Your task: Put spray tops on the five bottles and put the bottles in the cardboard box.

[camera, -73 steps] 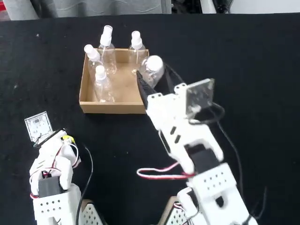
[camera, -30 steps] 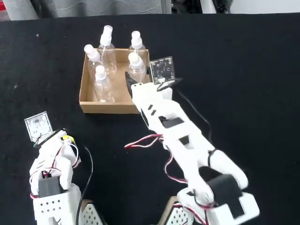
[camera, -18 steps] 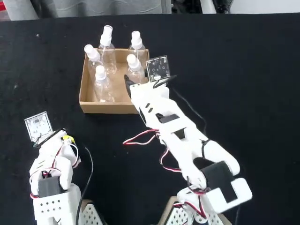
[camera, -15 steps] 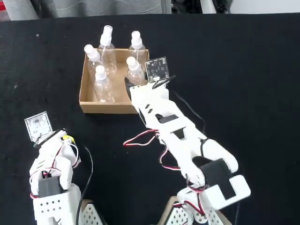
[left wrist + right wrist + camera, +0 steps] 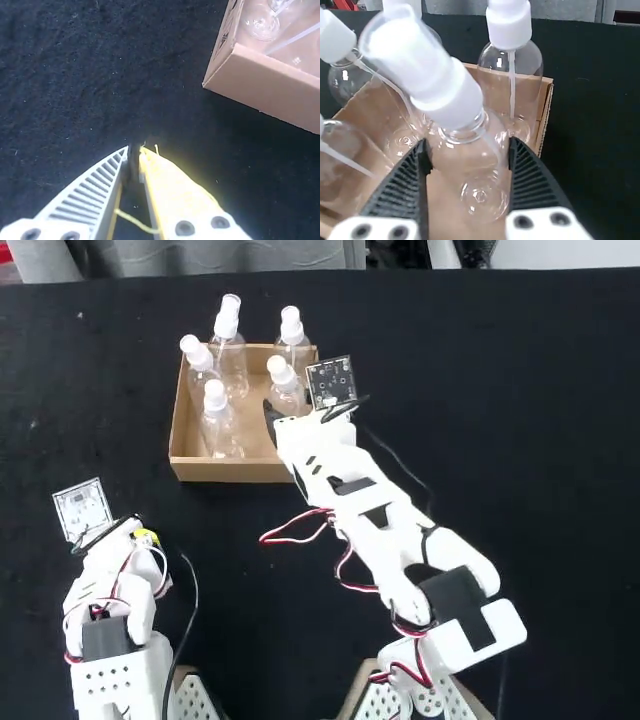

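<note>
Over at the far side of the black counter (image 5: 520, 390), seen from above, the right pincer (image 5: 283, 405) is closed on the fifth bottle (image 5: 281, 380) and holds it inside the cardboard box (image 5: 235, 468), along the right wall. The other four bottles (image 5: 215, 415) stand capped close around it. The left arm (image 5: 110, 590) sits folded near its base, well apart from the box. My worry from this angle is crowding: these look like light, empty bottles, so a nudge from the arm could topple a neighbour. From the left wrist, the left pincer (image 5: 134, 151) has its tips together with nothing between them, hanging over bare counter near a corner of the box (image 5: 250, 80). I see little risk there. From the right wrist, both fingers press the shoulders of the fifth bottle (image 5: 470, 170), which leans, its spray top (image 5: 427, 75) tipped toward the bottles beside it. I cannot tell whether its base sits flat on the box floor. If it is let go while leaning, I judge it could fall against the others. The fingers, as they open, might also catch the upright bottle (image 5: 510, 65) just behind it or the box wall (image 5: 545, 110). As for writing, the bottles are clear and unlabelled. Dark marks on the box flap in the left wrist view are too small to read.
</note>
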`<state>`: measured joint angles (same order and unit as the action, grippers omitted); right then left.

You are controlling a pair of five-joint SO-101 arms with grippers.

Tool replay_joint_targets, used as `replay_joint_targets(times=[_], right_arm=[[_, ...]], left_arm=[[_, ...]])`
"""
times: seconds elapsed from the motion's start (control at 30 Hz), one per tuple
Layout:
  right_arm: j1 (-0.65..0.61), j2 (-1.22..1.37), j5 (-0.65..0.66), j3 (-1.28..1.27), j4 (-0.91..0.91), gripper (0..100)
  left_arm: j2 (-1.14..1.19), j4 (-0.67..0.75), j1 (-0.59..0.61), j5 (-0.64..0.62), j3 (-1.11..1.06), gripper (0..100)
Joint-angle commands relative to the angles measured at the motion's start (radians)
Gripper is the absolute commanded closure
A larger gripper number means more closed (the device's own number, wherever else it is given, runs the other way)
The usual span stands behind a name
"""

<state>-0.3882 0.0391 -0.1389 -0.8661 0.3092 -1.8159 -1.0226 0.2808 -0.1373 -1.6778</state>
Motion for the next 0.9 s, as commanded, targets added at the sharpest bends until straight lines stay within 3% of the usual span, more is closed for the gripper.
replay_joint_targets(times=[0.0,0.23,0.57,0.87], right_arm=[[-0.026,-0.005,0.002,0.048,0.02,94.5],[-0.048,-0.001,0.002,0.042,0.014,79.0],[-0.075,-0.004,0.003,0.027,0.014,66.3],[-0.074,-0.007,0.003,0.036,-0.043,64.4]], left_arm=[[-0.002,-0.006,0.01,0.005,-0.022,97],[-0.002,-0.006,0.01,0.005,-0.022,97],[-0.002,-0.006,0.01,0.005,-0.022,97],[-0.002,-0.006,0.01,0.005,-0.022,97]])
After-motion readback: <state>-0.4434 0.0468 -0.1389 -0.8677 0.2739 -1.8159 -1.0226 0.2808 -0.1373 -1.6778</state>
